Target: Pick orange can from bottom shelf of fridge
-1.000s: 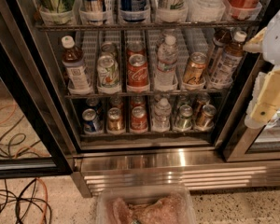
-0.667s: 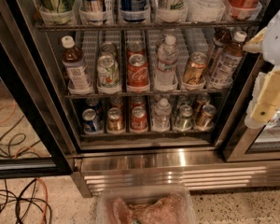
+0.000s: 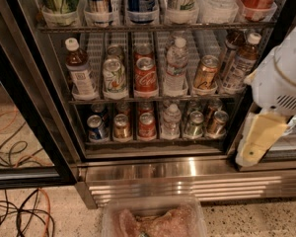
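The fridge (image 3: 153,174) stands open in front of me, with wire shelves of drinks above a ribbed steel base. The bottom shelf (image 3: 158,141) holds a row of short cans. From the left these are a blue can (image 3: 95,128), a coppery orange can (image 3: 122,127), a red cola can (image 3: 147,125), a small water bottle (image 3: 171,119), a silvery green can (image 3: 194,124) and another coppery can (image 3: 217,123). My gripper (image 3: 255,139), white with a pale yellow tip, hangs at the right edge, outside the fridge. It is level with the bottom shelf and touches nothing.
The middle shelf (image 3: 153,98) holds tea bottles, cans and a water bottle. The black door frame (image 3: 34,112) runs down the left. Cables (image 3: 19,216) lie on the speckled floor at the lower left. A translucent plastic tub (image 3: 153,218) sits on the floor below the fridge base.
My gripper has moved down and a little to the left, from level with the middle shelf to level with the bottom shelf. The drinks have not moved.
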Controlling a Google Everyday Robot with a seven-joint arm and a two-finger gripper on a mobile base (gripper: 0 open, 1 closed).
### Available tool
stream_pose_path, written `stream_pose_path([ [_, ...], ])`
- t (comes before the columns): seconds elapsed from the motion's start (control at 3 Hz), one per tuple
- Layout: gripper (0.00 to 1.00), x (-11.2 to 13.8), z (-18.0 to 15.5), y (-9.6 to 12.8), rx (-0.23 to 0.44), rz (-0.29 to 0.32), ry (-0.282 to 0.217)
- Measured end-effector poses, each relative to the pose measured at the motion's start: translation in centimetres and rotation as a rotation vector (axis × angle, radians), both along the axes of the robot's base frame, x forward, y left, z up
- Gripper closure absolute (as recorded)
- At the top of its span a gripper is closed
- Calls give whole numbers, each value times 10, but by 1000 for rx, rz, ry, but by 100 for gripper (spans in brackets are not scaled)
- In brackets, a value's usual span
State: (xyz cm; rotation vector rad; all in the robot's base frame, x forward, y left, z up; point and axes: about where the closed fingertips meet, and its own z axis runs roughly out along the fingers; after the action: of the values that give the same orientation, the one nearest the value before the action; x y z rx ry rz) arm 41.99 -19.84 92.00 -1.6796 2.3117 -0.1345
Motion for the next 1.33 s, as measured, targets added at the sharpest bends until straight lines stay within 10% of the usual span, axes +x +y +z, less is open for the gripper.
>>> stream_pose_path([
  [1.33, 0, -18, -61, 22, -13, -3, 62],
])
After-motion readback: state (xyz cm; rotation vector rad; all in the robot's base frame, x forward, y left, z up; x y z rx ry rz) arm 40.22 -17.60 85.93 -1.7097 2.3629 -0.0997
